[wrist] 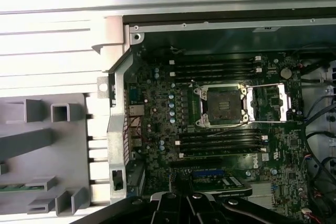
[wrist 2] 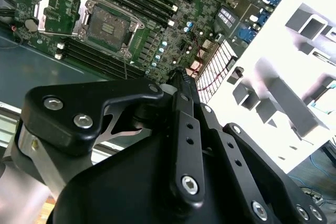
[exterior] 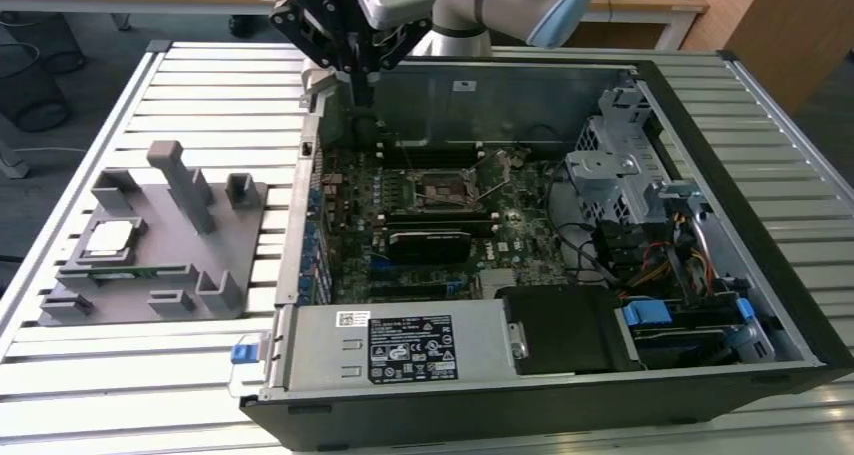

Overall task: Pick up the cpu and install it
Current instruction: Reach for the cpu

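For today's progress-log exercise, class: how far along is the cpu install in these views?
Done: the socket is open and empty, plate flipped back. In hand: nothing; the gripper hangs above the edge of the case, away from the cpu. Left: all of it, since the cpu lies on the grey holder outside the case, neither picked up nor seated.

Workshop-lab, slatted metal bench (exterior: 134,375) — opened computer case (exterior: 534,412)

Bright even light, glare on the slatted table (wrist: 52,3), computer case (exterior: 534,95) interior dim
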